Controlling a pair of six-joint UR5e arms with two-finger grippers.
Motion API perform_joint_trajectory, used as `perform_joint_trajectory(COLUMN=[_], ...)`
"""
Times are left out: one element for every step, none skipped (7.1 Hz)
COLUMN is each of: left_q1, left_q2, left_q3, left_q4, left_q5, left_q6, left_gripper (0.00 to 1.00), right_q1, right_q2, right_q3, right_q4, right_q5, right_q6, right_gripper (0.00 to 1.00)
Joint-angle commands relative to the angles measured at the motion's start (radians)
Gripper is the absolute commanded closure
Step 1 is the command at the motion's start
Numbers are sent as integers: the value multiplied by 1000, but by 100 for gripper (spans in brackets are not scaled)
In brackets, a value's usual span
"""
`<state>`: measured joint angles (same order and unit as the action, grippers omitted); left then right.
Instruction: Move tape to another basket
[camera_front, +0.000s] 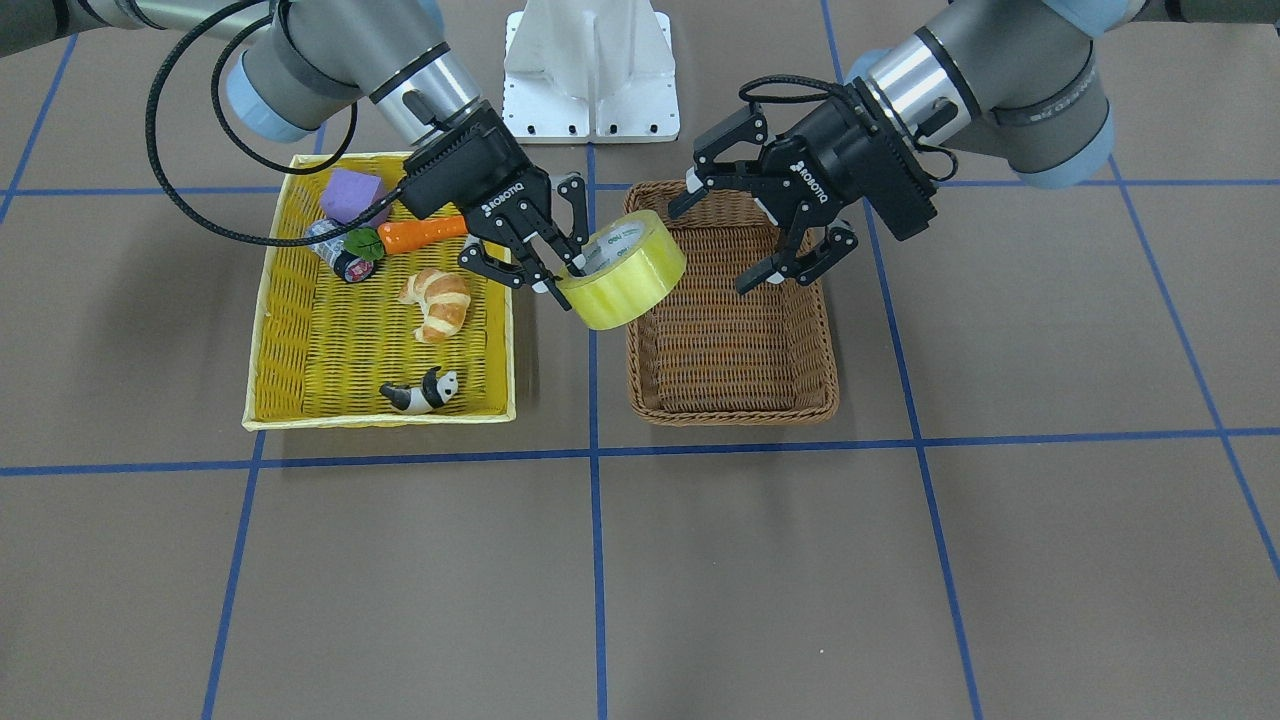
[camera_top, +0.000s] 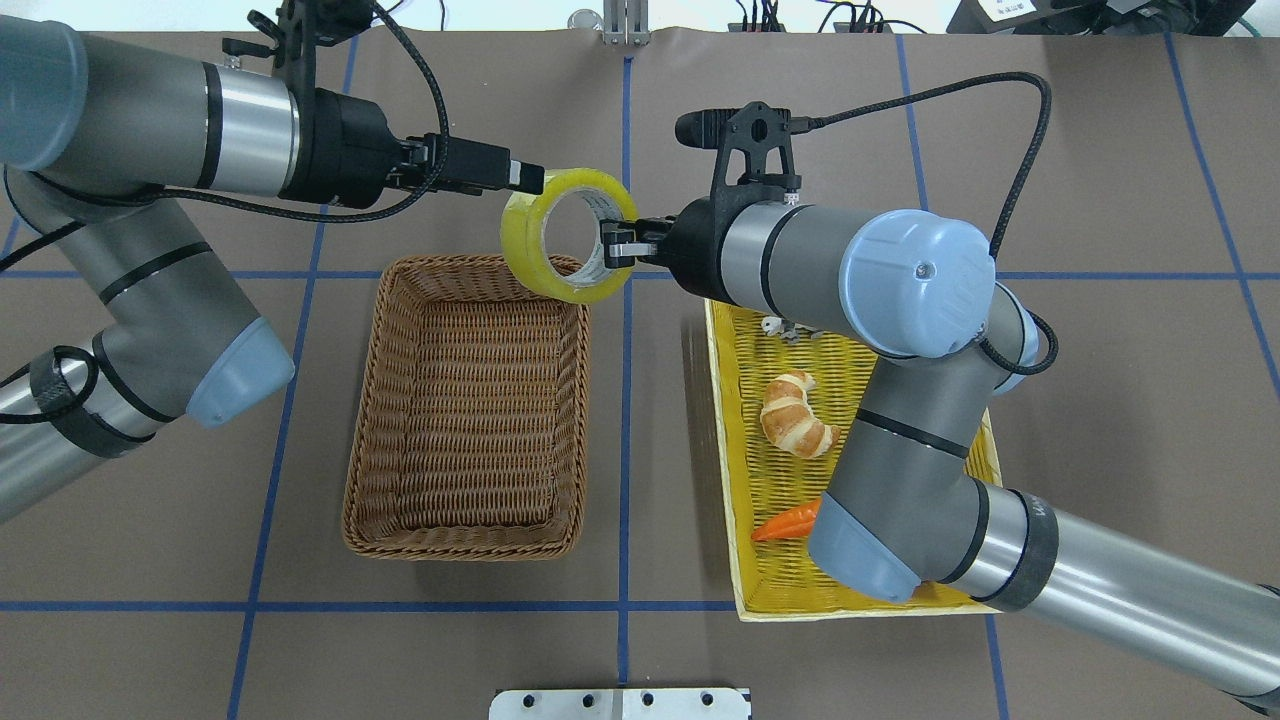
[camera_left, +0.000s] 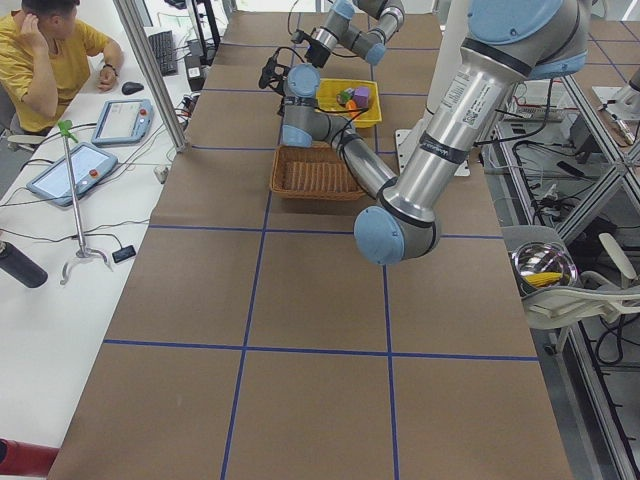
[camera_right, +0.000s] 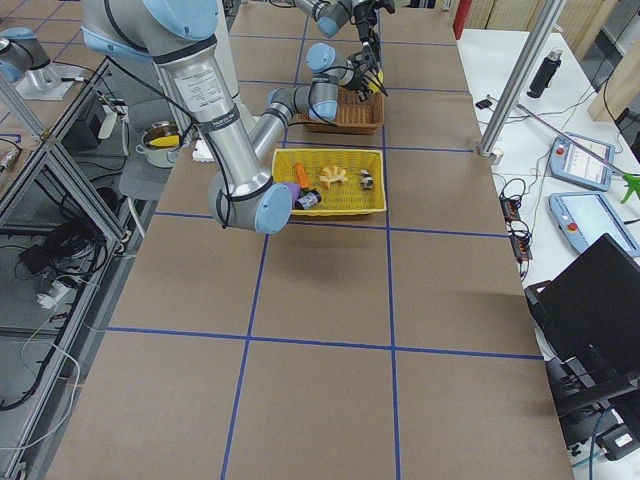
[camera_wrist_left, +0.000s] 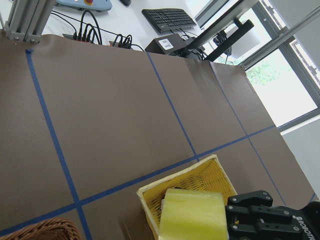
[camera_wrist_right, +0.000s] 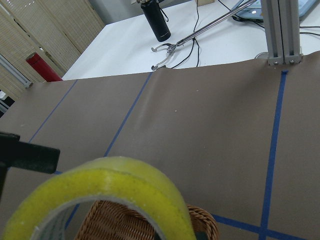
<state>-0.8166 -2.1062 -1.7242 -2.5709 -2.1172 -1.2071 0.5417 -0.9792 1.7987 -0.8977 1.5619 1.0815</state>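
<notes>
The yellow-green tape (camera_front: 625, 270) hangs in the air over the far right corner of the brown wicker basket (camera_front: 730, 405), as the overhead view (camera_top: 565, 250) shows. My right gripper (camera_front: 560, 275) is shut on the roll's wall, one finger inside the core. My left gripper (camera_front: 720, 238) is open and empty above the basket's far end, close beside the tape without touching it. The overhead view shows the left gripper (camera_top: 525, 178) at the roll's top edge and the basket (camera_top: 460, 545) empty. The tape also shows in the left wrist view (camera_wrist_left: 192, 212) and the right wrist view (camera_wrist_right: 110, 185).
The yellow woven tray-basket (camera_front: 380, 418) beside the brown one holds a croissant (camera_front: 438, 303), a carrot (camera_front: 420, 232), a panda figure (camera_front: 420, 392), a purple block (camera_front: 350, 195) and a small patterned cylinder (camera_front: 335, 250). A white mounting base (camera_front: 590, 70) stands behind.
</notes>
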Motion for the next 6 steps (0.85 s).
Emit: perform_joint_trajectory(left_q1=[28,30,30,27,21,14], left_q2=[2,2,3,5,6,5], left_q3=[0,-3,-3,-6,-6,-8], left_q4=[-2,-3,-8,-9,-8,-8], left_q5=[2,2,2,2,2,2], left_q6=[0,-2,-35,-40,-43,-55], left_gripper=[1,67,100,100,100,100], right_q1=[-5,-5,-6,-8,-8,1], right_q2=[11,11,8,-10,-12,-41], right_q3=[8,16,31,48,48,59], right_q4=[-1,-1,0,0,0,-1], right_q5=[0,0,-2,1,7,21], right_q6=[0,0,0,0,-2,-3], right_gripper=[100,100,22,1,0,0])
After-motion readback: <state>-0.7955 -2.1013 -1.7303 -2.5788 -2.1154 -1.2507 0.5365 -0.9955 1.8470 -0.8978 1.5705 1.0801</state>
